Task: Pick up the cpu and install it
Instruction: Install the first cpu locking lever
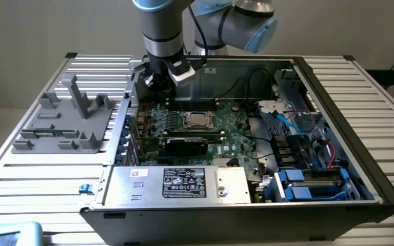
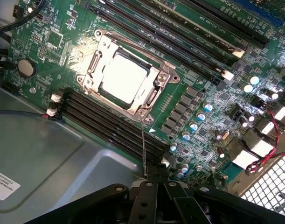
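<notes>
Presently, my holdings, largest first:

1. Table (image 1: 33, 174): slatted metal that carries everything. Bare slats lie on both sides of the case.
2. Computer case (image 1: 361, 154): lying open side up. Its walls stand tall around the board, so I judge the only way in is from above.
3. Grey fixture (image 1: 67, 120): on the table at the exterior view's left, just beside the case wall.
4. Silver box (image 1: 176, 184): black label, set along the case's near edge, well apart from my tool.
5. Motherboard (image 2: 39, 42): green and crowded. Memory slots (image 2: 109, 123) flank the socket on two sides, with capacitors and red-black wires (image 2: 268, 151) further off.
6. Tool (image 2: 154, 186): mine, pinched fully closed with nothing between the jaws. It hangs above the board just beside the socket, over the nearer memory slots.
7. Socket frame (image 2: 92, 70): metal, lying around the chip. A thin lever (image 2: 143, 144) runs from its corner toward my tool; I cannot tell whether they touch.
8. Cpu (image 2: 123, 77): seated flat in the socket, pale lid up. I judge it light, stiff and slippery on its smooth top, and fragile underneath. The hold belongs on two opposite side edges, never the faces. The frame overlaps its rim, leaving little room for fingers.
</notes>
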`<state>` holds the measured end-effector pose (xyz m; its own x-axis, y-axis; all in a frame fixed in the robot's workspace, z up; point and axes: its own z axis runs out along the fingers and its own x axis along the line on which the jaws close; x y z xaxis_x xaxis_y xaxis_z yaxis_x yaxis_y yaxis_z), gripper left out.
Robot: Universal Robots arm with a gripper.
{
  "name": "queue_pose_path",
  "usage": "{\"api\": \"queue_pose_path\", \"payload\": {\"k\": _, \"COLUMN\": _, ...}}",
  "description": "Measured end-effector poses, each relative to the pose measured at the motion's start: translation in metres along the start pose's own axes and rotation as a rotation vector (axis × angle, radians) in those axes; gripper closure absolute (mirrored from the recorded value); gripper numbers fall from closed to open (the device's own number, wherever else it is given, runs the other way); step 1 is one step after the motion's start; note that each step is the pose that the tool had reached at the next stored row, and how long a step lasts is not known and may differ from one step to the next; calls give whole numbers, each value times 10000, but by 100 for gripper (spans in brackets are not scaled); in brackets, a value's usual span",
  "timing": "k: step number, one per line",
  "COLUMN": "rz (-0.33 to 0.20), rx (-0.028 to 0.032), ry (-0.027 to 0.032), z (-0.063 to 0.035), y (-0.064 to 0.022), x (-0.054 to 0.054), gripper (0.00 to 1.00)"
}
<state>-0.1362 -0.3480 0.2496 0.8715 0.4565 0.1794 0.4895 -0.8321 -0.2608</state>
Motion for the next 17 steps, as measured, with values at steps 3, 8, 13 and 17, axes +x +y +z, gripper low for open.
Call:
{"api": "queue_pose_path", "payload": {"k": 3, "rz": 9, "rx": 104, "ry": 57, "z": 0, "y": 35, "x": 61, "gripper": 89}}
{"api": "queue_pose_path", "payload": {"k": 8, "rz": 62, "rx": 213, "ry": 155, "z": 12, "y": 71, "x": 119, "gripper": 89}}
{"api": "queue_pose_path", "payload": {"k": 13, "rz": 182, "rx": 209, "ry": 209, "z": 23, "y": 91, "x": 148, "gripper": 89}}
{"api": "queue_pose_path", "payload": {"k": 17, "rz": 233, "rx": 199, "ry": 224, "z": 28, "y": 114, "x": 187, "gripper": 89}}
